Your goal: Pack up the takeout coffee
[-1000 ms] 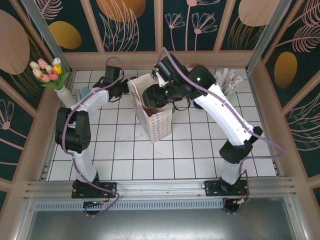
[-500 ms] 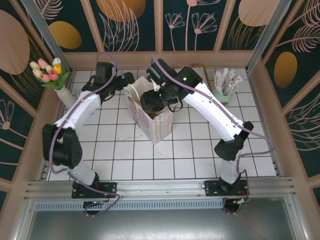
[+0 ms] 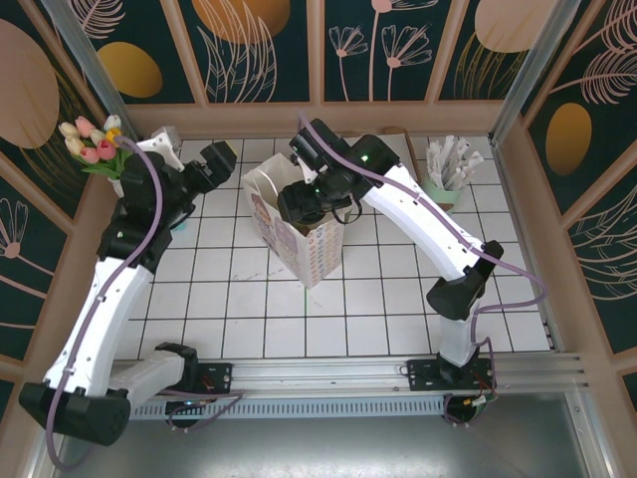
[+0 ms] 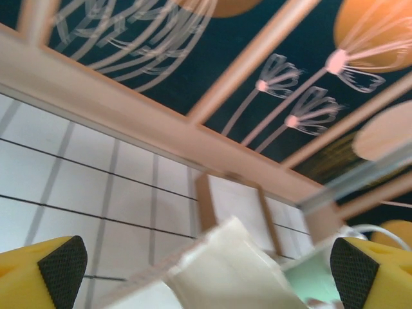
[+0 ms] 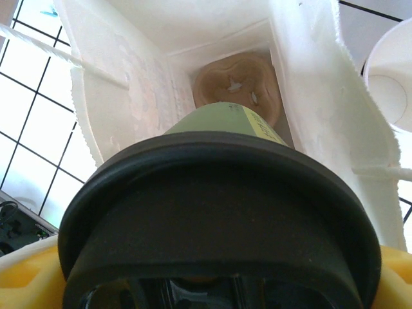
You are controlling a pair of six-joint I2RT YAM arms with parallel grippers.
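Two things matter in this lowering: the takeout coffee [image 5: 222, 122] should go down upright, and through the middle of the white paper bag [image 5: 116, 96]. The right gripper [image 3: 301, 204] clamps it near the black lid [image 5: 212, 206], at the bag's mouth, above a brown tray [image 5: 235, 87] on the bottom (a seat for the cup, I judge). Release only once it rests there. The left gripper [image 3: 215, 159] hangs wide open, apart from the bag.

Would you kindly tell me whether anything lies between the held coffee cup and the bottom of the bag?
The white bag stands open around the takeout coffee, held in the right gripper. A brown moulded piece lies on its floor directly below the cup; nothing else visible is in the way.
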